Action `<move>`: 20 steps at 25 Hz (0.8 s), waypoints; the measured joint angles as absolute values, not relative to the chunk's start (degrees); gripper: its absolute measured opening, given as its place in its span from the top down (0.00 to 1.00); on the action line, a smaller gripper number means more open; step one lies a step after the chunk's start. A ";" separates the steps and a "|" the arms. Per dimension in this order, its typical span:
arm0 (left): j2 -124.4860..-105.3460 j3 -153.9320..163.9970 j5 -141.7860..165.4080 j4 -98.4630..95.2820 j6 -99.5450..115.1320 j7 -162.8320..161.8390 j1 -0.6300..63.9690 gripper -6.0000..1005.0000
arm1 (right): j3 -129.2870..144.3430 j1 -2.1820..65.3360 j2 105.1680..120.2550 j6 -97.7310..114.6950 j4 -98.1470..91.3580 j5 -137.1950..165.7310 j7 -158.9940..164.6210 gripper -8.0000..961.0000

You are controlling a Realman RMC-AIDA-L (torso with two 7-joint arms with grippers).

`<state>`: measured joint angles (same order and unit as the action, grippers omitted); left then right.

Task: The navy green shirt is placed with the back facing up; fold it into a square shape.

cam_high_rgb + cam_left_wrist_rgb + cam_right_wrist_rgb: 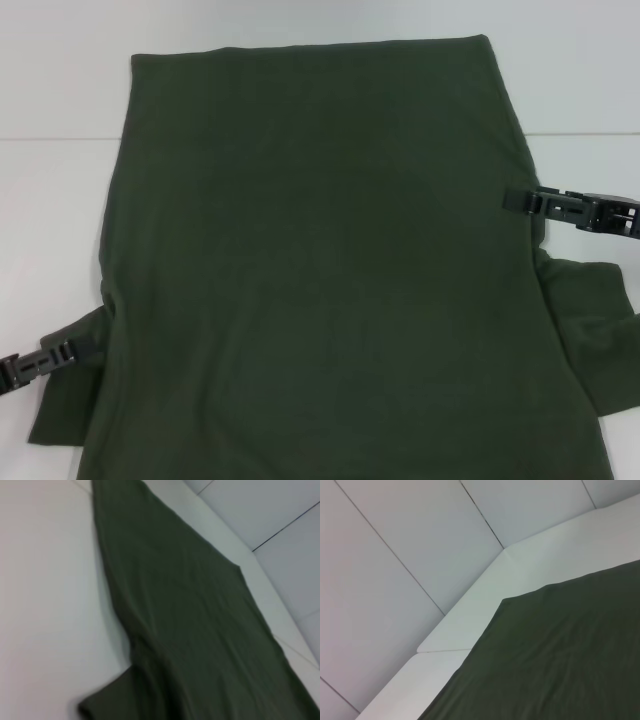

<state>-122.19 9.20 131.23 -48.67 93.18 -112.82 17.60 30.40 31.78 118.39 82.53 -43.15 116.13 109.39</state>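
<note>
where nearest the robot: left gripper at the sleeve edge of the navy green shirt, grip state unreadable. farther out: right gripper touching the opposite side edge, likewise unreadable. shirt spread plain-side up across white table.
</note>
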 joint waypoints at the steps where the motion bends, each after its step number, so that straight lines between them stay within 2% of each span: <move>1: -122.14 9.20 131.11 -48.67 93.37 -112.82 17.69 0.07 | 30.39 31.74 118.39 82.54 -43.15 116.11 109.39 0.07; 20: -122.06 9.31 131.37 -47.55 89.63 -113.33 17.87 0.09 | 30.41 31.54 118.30 82.26 -43.05 116.10 109.07 0.07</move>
<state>-122.06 9.31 131.37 -47.55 89.63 -113.33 17.87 30.41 31.54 118.30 82.26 -43.05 116.10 109.07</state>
